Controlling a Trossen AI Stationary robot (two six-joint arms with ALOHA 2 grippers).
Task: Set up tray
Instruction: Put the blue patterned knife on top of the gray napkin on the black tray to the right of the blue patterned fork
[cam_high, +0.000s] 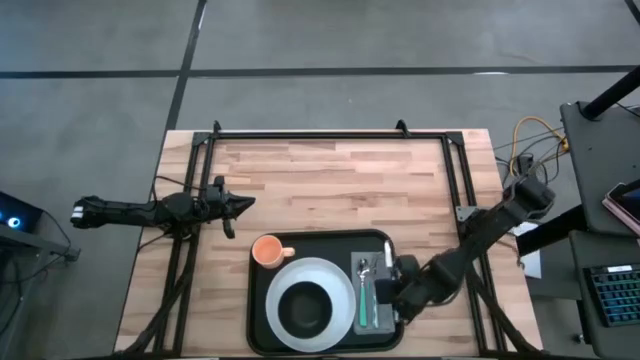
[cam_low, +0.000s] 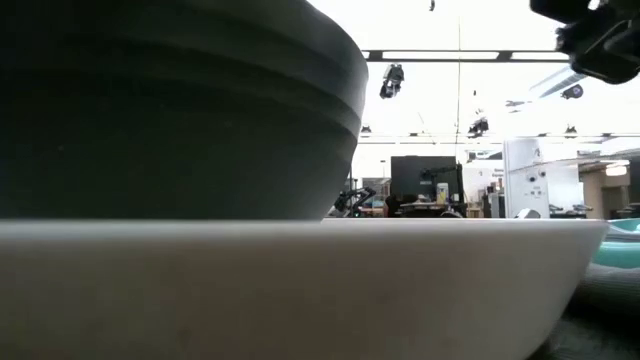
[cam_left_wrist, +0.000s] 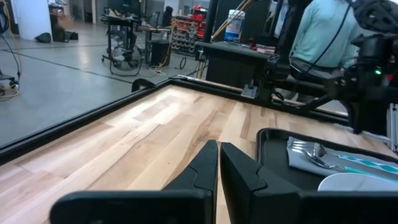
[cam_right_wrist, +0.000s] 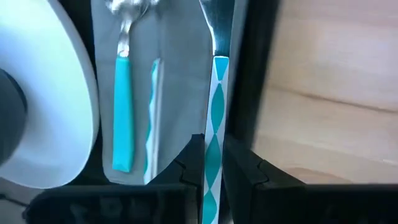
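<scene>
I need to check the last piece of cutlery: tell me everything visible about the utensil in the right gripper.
The utensil has a teal-and-white patterned handle and a metal neck; its head is cut off from view. It is held lengthwise above the grey napkin's edge, beside the tray's rim. The right gripper is shut on its handle.

Overhead, straight down on table (cam_high: 330, 180); low, level, pressed against plate (cam_low: 300, 285); left wrist view forward, right wrist view down, both sharing napkin (cam_right_wrist: 171, 93).

The large black tray (cam_high: 262, 322), rounded at its corners, lies flat at the table's near edge, loaded.
</scene>
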